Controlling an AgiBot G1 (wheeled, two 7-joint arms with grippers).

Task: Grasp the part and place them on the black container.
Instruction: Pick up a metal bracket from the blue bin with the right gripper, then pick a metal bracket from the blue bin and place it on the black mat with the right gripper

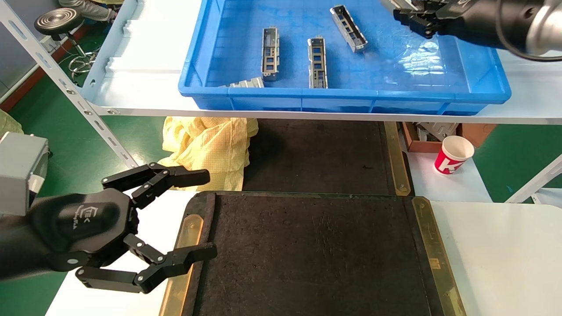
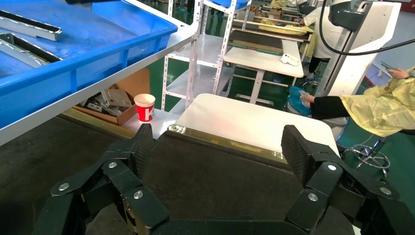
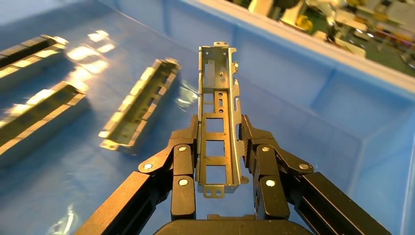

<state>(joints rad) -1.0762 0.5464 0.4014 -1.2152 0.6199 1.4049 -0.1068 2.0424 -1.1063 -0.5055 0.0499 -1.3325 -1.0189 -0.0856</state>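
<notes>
Nearest to us, our left gripper (image 1: 210, 215) hangs over the near left corner of the black container (image 1: 316, 254), its fingers (image 2: 144, 144) spread wide and holding nothing; the white table top shows between them, with the brass strip (image 1: 186, 237) just under the lower fingertip. It looks parked, so we would leave it there, though it sits over a corner of the surface we are aiming for.

Farther off, above the blue bin (image 1: 351, 94) on the shelf, our right gripper (image 3: 218, 134) is clenched on the part (image 3: 219, 122). The bracket stands lengthwise between the fingers (image 3: 183, 159), pinched across its narrow sides near its lower half, with the long upper end sticking out well past the fingertips. It seems clear of the bin floor.

Beyond those fingers, other brackets (image 3: 139, 110) lie flat on the bin floor, apart from the one held.

To do the carry well, we judge the arm should rise clear of the bin wall before swinging toward us, move smoothly so the overhanging end does not twist in the grip, and lower onto bare felt away from the left gripper before letting go.
</notes>
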